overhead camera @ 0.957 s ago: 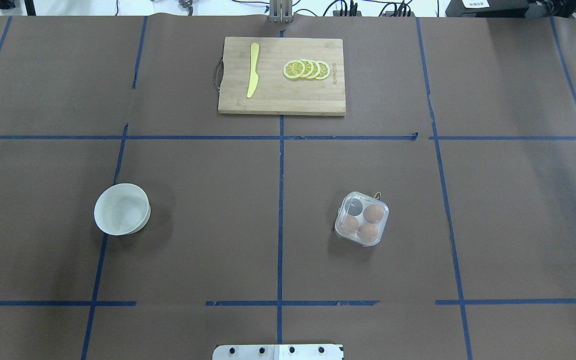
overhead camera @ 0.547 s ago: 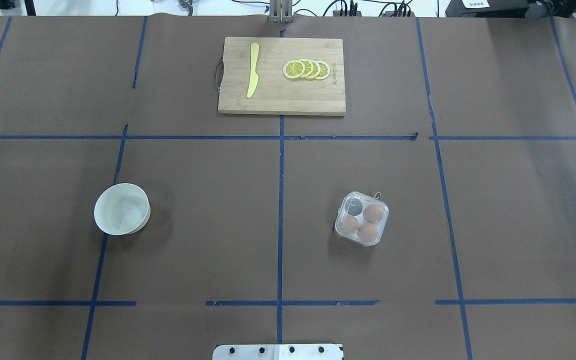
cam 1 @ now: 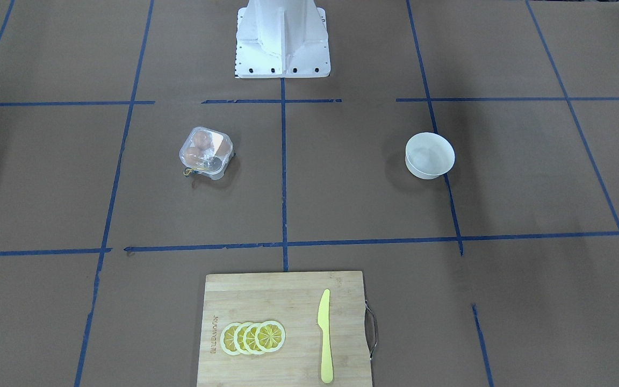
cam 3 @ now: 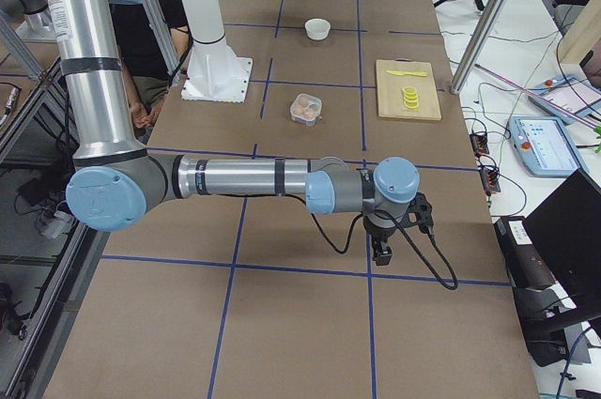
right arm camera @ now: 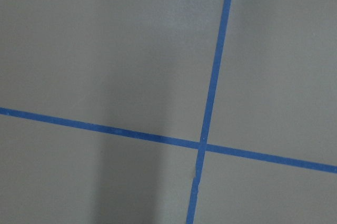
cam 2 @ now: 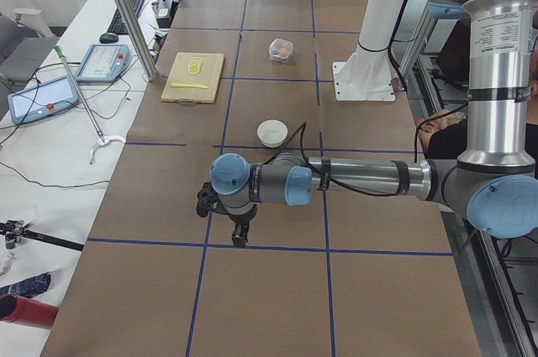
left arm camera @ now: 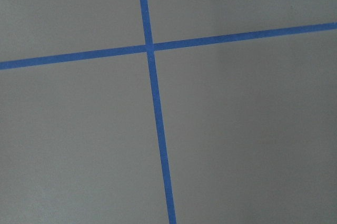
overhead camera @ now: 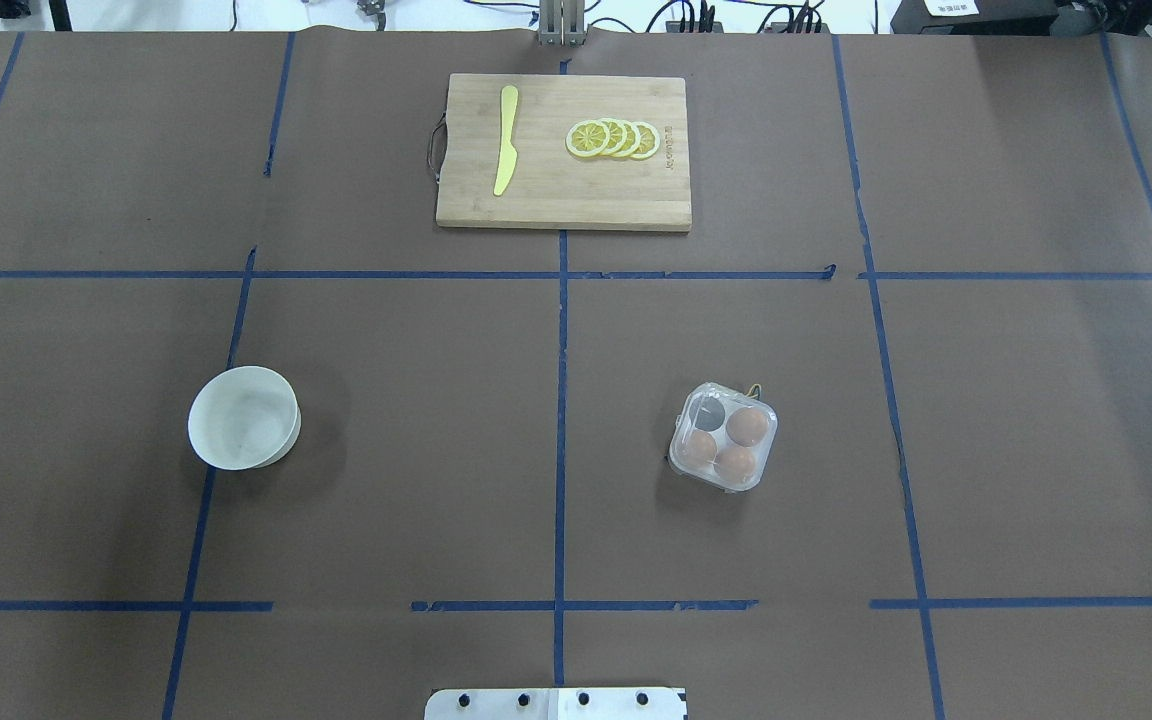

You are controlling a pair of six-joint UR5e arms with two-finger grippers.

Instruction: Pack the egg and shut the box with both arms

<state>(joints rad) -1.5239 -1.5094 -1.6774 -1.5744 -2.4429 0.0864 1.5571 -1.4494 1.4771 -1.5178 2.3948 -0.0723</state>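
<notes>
Brown paper marked with a blue tape grid covers the table (overhead camera: 1036, 450). On the robot's right half sits a small clear box (overhead camera: 723, 437) holding three brown eggs (overhead camera: 735, 463); its fourth cell is empty. A white bowl (overhead camera: 244, 417) stands well apart on the left half. At the far edge lies a wooden cutting board (overhead camera: 564, 200) with a yellow knife (overhead camera: 506, 140) and lemon slices (overhead camera: 614, 138). The left gripper (cam 2: 239, 229) and right gripper (cam 3: 382, 249) hang over opposite table ends, far from the box. Whether their jaws are open or closed cannot be told.
</notes>
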